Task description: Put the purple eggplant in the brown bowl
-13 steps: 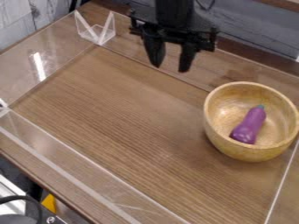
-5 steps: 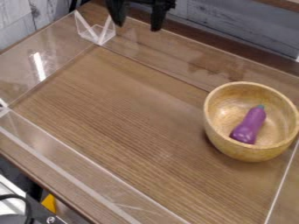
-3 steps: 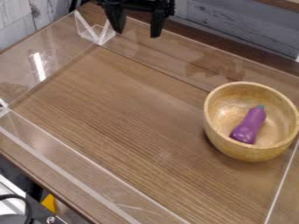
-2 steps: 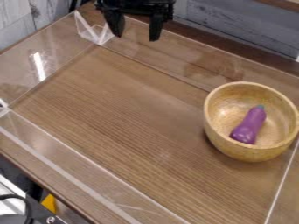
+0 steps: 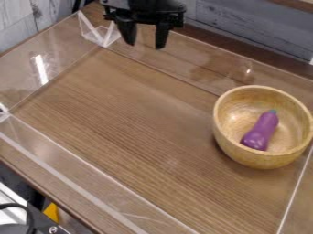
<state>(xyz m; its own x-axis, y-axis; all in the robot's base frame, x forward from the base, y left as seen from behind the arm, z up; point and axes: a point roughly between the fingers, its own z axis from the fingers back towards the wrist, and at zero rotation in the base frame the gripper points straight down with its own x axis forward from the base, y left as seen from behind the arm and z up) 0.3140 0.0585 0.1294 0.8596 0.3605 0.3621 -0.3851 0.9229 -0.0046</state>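
The purple eggplant [image 5: 259,130] already lies inside the brown bowl [image 5: 232,139] at the table's [image 5: 134,137] right, while the empty gripper [image 5: 145,35], fingers apart, hangs far off at the back, so little seems able to disturb it.

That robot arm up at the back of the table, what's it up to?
Nothing is being handled right now. The purple eggplant already lies inside the brown bowl at the right of the wooden table. The gripper hangs at the far edge, well away from the bowl, its fingers spread apart and holding nothing. The job looks done.
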